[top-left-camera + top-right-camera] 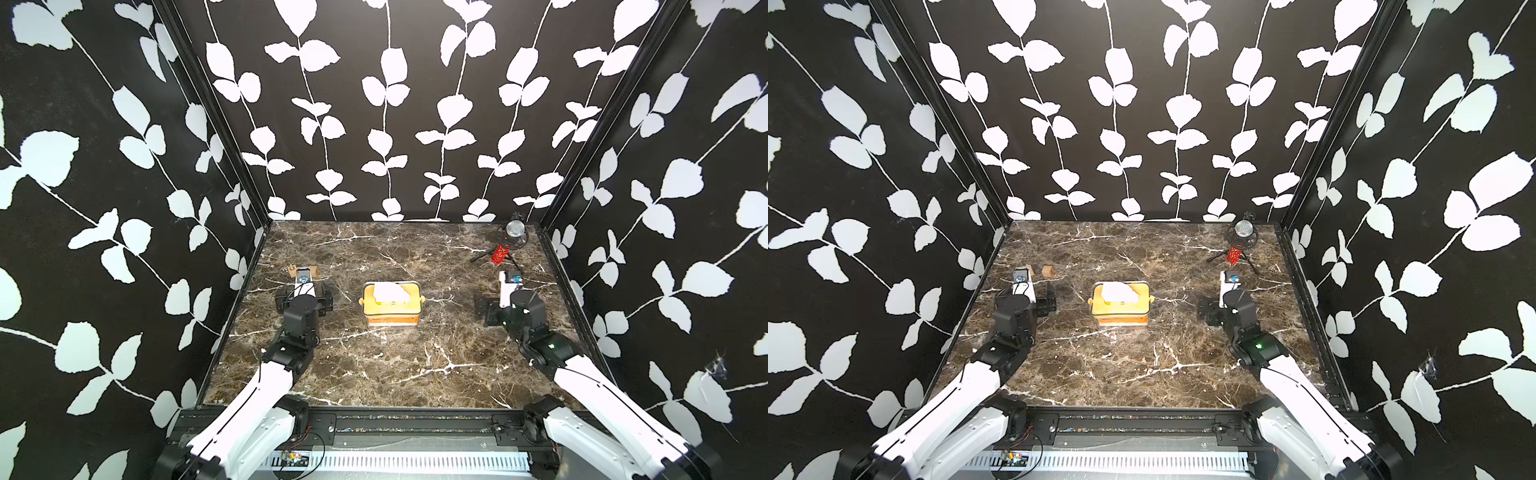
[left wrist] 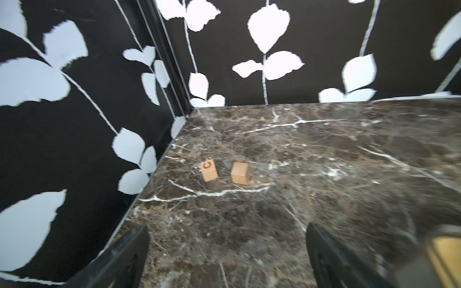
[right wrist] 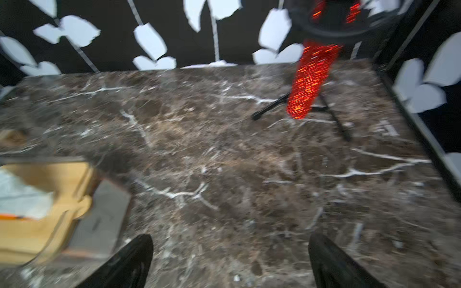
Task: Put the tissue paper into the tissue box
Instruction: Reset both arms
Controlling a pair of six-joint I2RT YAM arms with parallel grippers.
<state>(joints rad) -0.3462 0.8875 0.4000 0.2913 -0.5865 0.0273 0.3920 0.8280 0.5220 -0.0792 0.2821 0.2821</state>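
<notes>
**Top views.** The tissue paper sits inside the tissue box on the counter. The box is between the left end effector and the right end effector, well apart from both. Both stand open and empty.

Judgement: the pack is light and soft with a slick film. A hard pinch would crush it and the loose sheet would tear, so it should be held across the long sides. The tub looks stiff and smooth. Whether the yellow top face is the pack or a lid cannot be told.

**Left wrist view.** The fingers are spread with nothing between them. Two wooden cubes lie ahead. Only a blurred yellow corner of the box shows beside one finger, cut off.

**Right wrist view.** The fingers are spread and empty. The box is blurred and cut off, off to one side. A microphone stands ahead, its head out of frame.
</notes>
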